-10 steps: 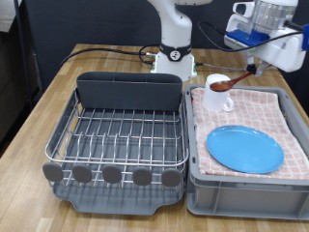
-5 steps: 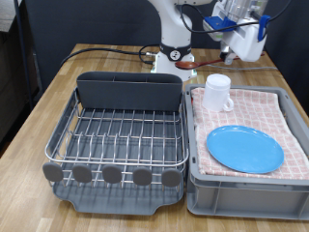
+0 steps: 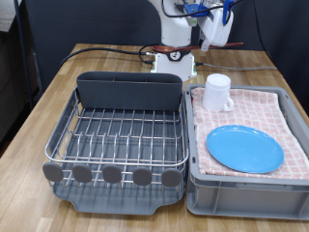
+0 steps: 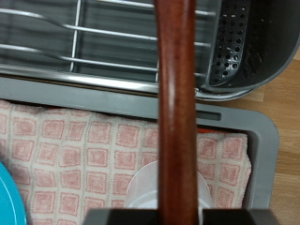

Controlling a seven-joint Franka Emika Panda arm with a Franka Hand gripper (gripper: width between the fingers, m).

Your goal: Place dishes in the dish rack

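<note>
Since the earlier frames, the gripper point(image 3: 214, 27) has risen and shifted toward the exterior view's left, away from the bin point(image 3: 241, 184). The wooden spoon point(image 4: 176, 103) runs lengthwise through the wrist view, pinched between the closed fingers, above the mug point(image 4: 145, 192). The mug point(image 3: 218, 92) and blue plate point(image 3: 245, 149) rest on the checked cloth point(image 3: 251, 111) inside the bin. The dish rack point(image 3: 121, 135) stands just beside the bin, at the exterior view's left.
</note>
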